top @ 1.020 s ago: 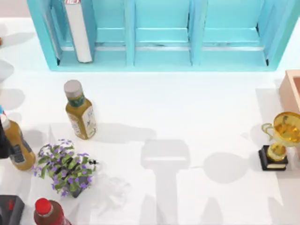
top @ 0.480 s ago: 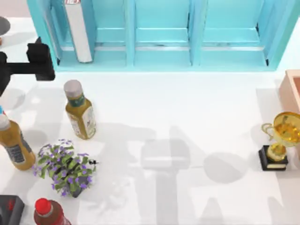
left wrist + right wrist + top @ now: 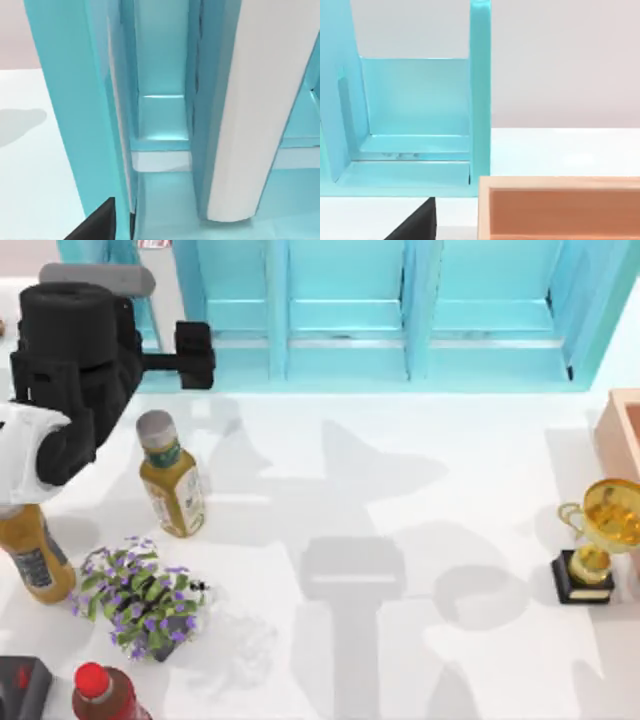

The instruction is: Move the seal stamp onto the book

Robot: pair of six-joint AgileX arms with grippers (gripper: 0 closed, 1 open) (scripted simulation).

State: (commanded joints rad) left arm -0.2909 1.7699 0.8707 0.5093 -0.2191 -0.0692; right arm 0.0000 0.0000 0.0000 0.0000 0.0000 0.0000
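Left gripper [image 3: 195,355] reaches toward the book [image 3: 250,110] standing in the far-left shelf [image 3: 350,340]; I cannot tell its grip; next, grasp the book.

No text can be read; the olive bottle's [image 3: 172,480] label is illegible.

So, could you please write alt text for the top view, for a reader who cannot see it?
The left arm reaches over the table's left side toward a teal shelf unit holding an upright book. On the white table stand a green-labelled bottle, a purple-flowered plant and, at right, a gold trophy.
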